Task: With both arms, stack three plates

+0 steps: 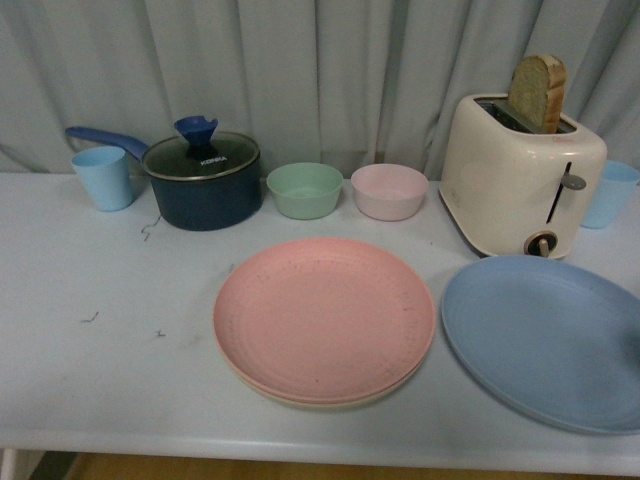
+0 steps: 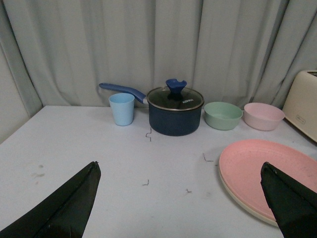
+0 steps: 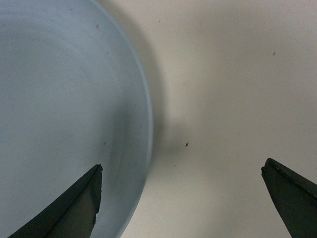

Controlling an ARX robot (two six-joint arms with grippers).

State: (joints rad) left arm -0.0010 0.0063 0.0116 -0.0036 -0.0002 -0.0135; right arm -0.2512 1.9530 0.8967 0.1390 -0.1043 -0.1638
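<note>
The pink plate (image 1: 323, 318) lies at the table's front middle, on top of the beige plate (image 1: 330, 402), of which only a rim shows. To its right rests the blue plate (image 1: 548, 338). Neither arm appears in the front view. My left gripper (image 2: 181, 171) is open over bare table, one finger overlapping the pink plate (image 2: 260, 173) and the beige rim (image 2: 242, 207) under it. My right gripper (image 3: 182, 171) is open above the blue plate's (image 3: 64, 114) rim, one finger over the plate, the other over the table.
Along the back stand a light blue cup (image 1: 103, 177), a dark blue lidded pot (image 1: 201, 177), a green bowl (image 1: 304, 190), a pink bowl (image 1: 389, 191), a cream toaster (image 1: 522, 175) holding bread, and another blue cup (image 1: 611, 193). A curtain hangs behind.
</note>
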